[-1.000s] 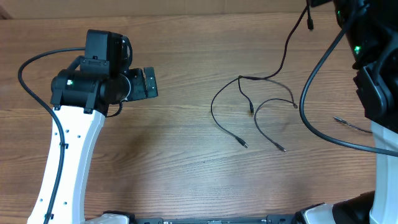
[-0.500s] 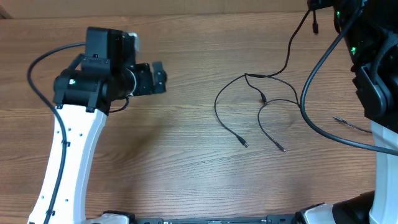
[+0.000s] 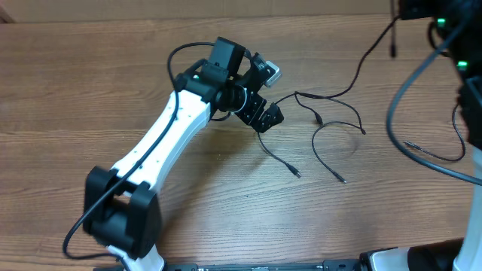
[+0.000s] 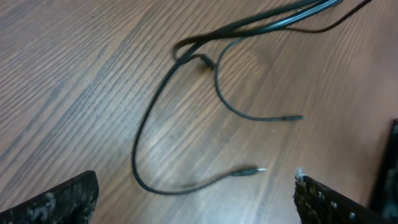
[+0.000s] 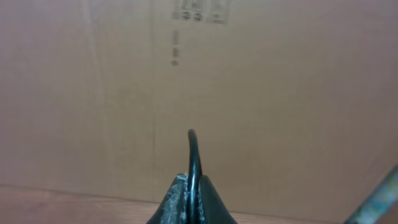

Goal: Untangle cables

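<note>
Right pincer (image 5: 191, 182) tight around upright cable (image 5: 194, 152)

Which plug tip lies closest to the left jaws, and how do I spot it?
On the wooden table, follow the white left arm to its open left gripper, above the cables. A curved strand runs from under it toward the front edge and ends in a plug tip, left of the other front tip.
</note>
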`<state>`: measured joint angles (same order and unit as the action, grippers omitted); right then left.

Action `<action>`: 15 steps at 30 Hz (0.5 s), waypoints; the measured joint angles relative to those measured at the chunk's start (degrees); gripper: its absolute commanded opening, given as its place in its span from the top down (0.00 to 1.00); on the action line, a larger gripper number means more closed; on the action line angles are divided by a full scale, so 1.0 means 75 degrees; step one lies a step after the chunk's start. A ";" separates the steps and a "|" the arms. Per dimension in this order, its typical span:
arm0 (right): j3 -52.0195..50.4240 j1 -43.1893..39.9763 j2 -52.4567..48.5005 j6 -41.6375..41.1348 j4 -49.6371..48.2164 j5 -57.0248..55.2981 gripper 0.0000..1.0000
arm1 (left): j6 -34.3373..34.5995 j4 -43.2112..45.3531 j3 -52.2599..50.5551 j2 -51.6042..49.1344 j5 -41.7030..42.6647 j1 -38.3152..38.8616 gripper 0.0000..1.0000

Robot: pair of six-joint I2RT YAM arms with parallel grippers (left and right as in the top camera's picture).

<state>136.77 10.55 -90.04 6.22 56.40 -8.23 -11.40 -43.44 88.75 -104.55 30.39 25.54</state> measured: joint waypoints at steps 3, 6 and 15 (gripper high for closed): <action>0.0000 -0.0758 0.0245 -0.0143 0.0026 0.1256 0.96 | -0.0326 0.0656 -0.0003 -0.0682 0.0012 0.0050 0.00; 0.0000 -0.1142 0.0443 -0.0198 0.0216 0.2250 0.96 | -0.0466 0.1361 -0.0015 -0.1107 0.0236 0.0073 0.00; -0.0003 -0.1716 0.0542 -0.0536 0.0201 0.4272 0.96 | -0.0568 0.1996 -0.0017 -0.1448 0.0799 0.0568 0.00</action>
<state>136.75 -2.33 -85.97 2.20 57.91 23.81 -15.66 -28.47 88.62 -115.42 36.38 29.80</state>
